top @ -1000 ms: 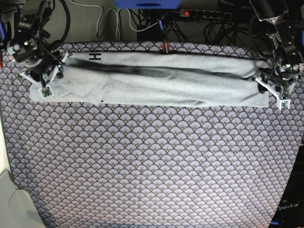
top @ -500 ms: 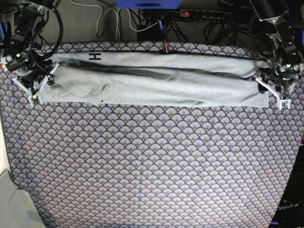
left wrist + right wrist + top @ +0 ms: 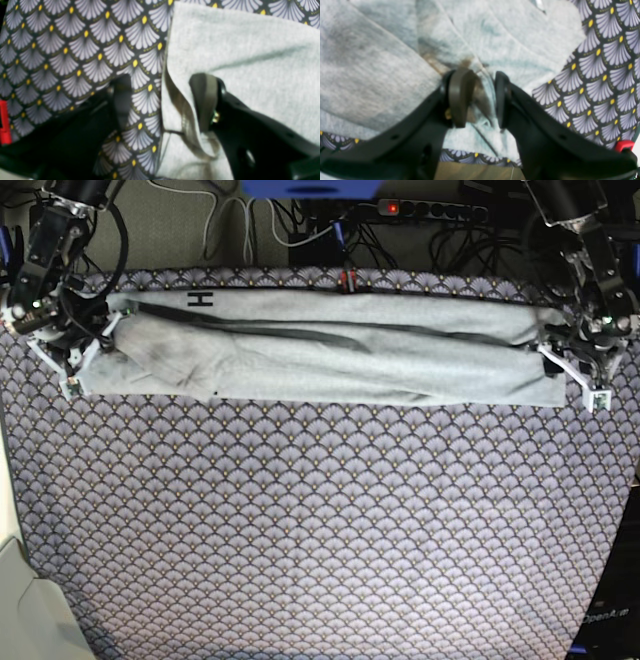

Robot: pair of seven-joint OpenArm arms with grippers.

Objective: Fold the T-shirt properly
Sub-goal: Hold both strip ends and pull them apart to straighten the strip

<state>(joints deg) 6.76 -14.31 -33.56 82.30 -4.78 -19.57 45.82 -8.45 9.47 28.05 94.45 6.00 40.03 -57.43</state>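
The fan-patterned cloth (image 3: 320,530) lies bare along its near edge, and the T-shirt (image 3: 330,360) stretches as a long folded band along the far edge. The right gripper (image 3: 477,100) pinches a shirt bunch at one end; the left gripper (image 3: 162,100) straddles the hem at the other, jaws apart, holding nothing. I think a lengthwise fold is underway, so next the left must close; blur hides the layers.

A table is covered all over by a purple-grey cloth (image 3: 320,530) printed with rows of fan shapes, each with a small yellow dot. On the cloth, along its far edge, lies the light grey T-shirt (image 3: 330,355), folded into a long band that reaches nearly from one side to the other. A black letter H shows near one end of the shirt.
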